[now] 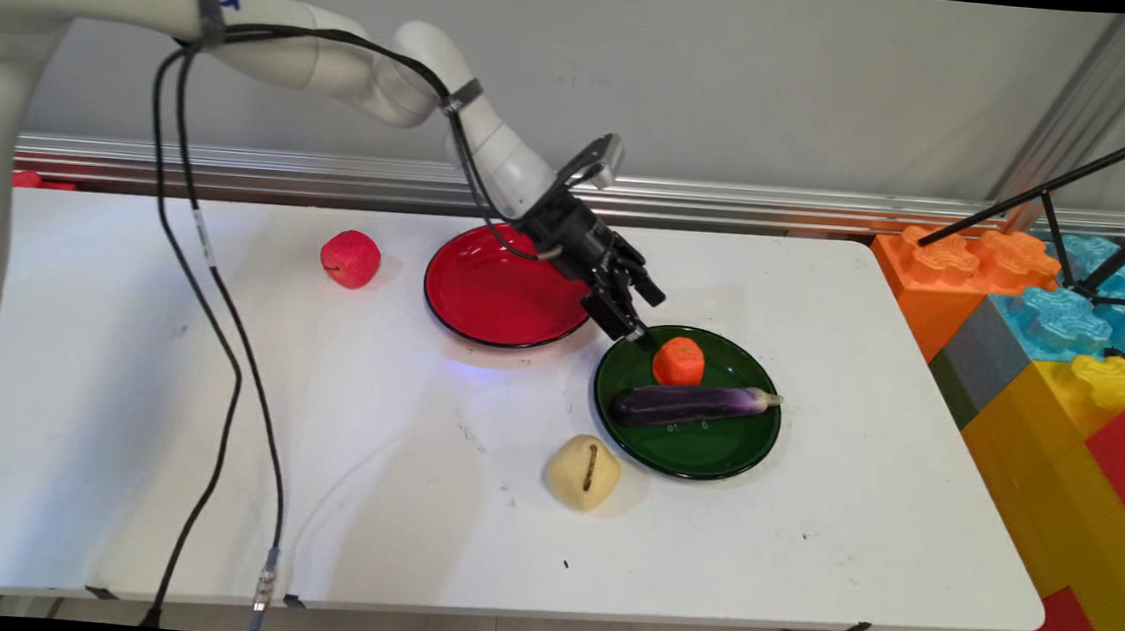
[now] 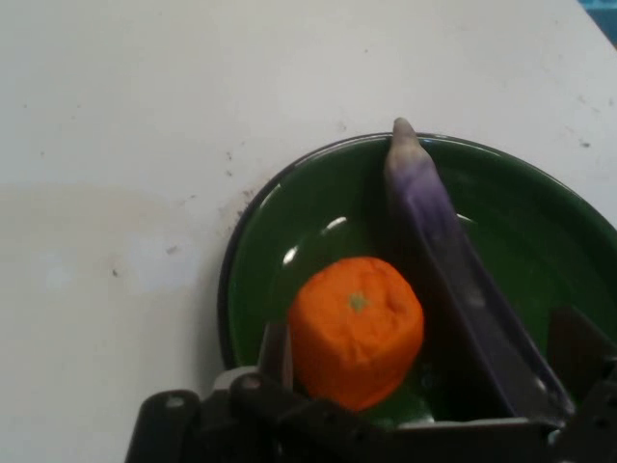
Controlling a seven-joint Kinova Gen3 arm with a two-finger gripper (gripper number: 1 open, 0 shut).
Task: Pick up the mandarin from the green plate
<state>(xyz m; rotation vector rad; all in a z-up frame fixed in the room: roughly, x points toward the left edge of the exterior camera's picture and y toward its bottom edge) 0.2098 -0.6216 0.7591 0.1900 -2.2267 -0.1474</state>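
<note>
A white table (image 1: 411, 503) stands before a grey wall. We see the gripper (image 1: 642, 339) low over the green plate (image 1: 711, 455), its fingers apart, still short of the orange fruit (image 1: 679, 361), not yet clamped. The eggplant (image 1: 690, 404) lies just beside the fruit on the near side; one finger sits close to it, so we judge that closing could nudge it or tip the plate. The red plate (image 1: 494, 301) lies just left, a red apple (image 1: 350, 258) farther left, a potato (image 1: 583, 471) near the green plate's near-left rim.
</note>
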